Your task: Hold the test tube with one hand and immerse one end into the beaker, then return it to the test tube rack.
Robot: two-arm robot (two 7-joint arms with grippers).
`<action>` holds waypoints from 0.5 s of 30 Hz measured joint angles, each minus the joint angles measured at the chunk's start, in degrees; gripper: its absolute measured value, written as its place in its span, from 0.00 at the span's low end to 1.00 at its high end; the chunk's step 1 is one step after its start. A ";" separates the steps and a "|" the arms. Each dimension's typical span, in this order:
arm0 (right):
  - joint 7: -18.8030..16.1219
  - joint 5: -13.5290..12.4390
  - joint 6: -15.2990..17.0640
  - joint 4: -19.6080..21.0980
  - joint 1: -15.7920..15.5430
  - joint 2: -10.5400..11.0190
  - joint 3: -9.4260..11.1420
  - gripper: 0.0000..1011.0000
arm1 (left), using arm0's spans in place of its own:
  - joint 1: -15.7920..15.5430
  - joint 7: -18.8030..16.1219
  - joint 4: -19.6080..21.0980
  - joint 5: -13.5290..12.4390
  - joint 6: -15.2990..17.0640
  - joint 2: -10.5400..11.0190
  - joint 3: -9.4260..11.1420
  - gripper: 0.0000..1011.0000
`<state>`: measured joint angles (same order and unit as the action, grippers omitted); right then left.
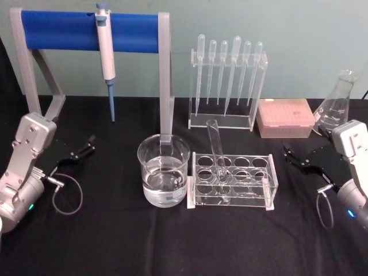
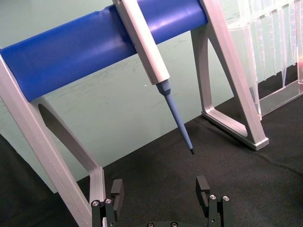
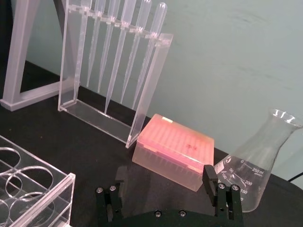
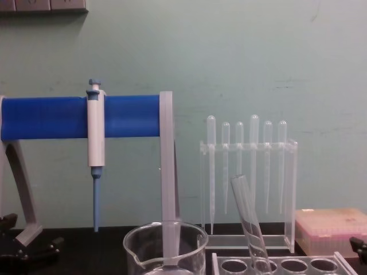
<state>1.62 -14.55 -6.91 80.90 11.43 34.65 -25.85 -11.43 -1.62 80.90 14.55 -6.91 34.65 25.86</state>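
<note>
Left gripper [image 1: 82, 148]: low over the black desk [image 1: 172, 247] at its left side, well apart from the glassware. The left wrist view shows its fingers [image 2: 117, 189] spread and empty, pointed at the foot of the pipette stand [image 1: 89, 24], from which a micropipette [image 1: 105, 46] hangs. Beaker [image 1: 163, 172]: upright, just beside the left end of the test tube rack [image 1: 272, 184], roughly half full of clear liquid, nothing standing in it. Test tube [image 1: 217, 155]: seated in a hole in the left half of the rack, its rounded end down near the rack floor and its open rim leaning up and away toward the rack of plastic pipettes [image 1: 227, 86]. Neither gripper touches it. Whether its lower end is wet cannot be made out. Behind and to the right stand a pink tip box [image 1: 284, 118] and a conical flask [image 1: 336, 106], neither involved. Right gripper [image 1: 294, 156]: low at the desk's right side, near the rack's right end but not touching it. The right wrist view shows its fingers [image 3: 208, 175] spread with nothing between them. Assessment: with the tube racked and both grippers released, this layout fits either a task not begun or one fully completed, and the evidence does not settle which. If not begun, grasp, dip and return all remain.
</note>
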 joint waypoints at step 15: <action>-1.71 -8.15 2.50 20.96 -14.88 6.55 8.83 0.99 | 0.00 0.00 0.00 0.00 0.00 0.00 0.00 0.99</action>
<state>-0.09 -22.70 -4.41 101.86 -3.44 41.20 -17.02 -11.43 -1.62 80.90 14.55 -6.91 34.65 25.86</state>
